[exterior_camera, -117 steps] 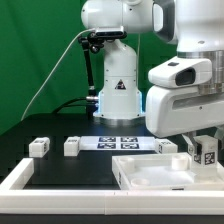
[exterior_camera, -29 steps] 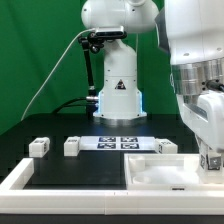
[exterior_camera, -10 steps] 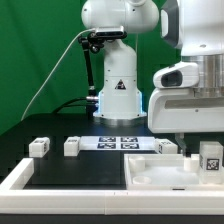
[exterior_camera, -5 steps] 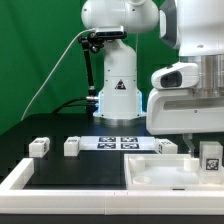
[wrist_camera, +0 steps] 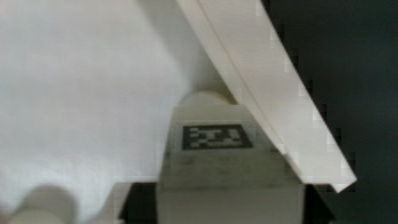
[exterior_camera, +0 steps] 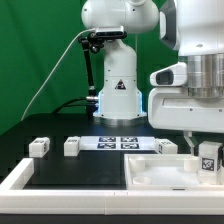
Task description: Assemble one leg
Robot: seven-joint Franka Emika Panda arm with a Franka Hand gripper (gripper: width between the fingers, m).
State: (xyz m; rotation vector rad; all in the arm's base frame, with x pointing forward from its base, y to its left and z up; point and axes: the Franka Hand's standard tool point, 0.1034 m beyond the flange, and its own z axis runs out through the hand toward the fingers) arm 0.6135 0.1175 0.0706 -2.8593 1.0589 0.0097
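The Franka arm fills the back and the exterior view's right side, its white base standing at the back of the black table. On the table, at the front, lies the large white tabletop piece, close to the white frame that borders the work area. Behind it the marker board lies flat with its tags up.

The gripper hangs at the exterior view's right edge, over the near right corner of the tabletop piece. Between its fingers sits the leg, a small white block with a black-and-white tag facing the camera. The jaws are clenched on this leg, one finger at each side of it. In the wrist view the same leg stands in the middle between the dark finger pads, with its tag visible, and the edge of the tabletop piece runs just beside it; whether they touch I cannot tell.

Two more legs rest on the table toward the exterior view's left, well apart from the gripper, and another one lies near the marker board's end.
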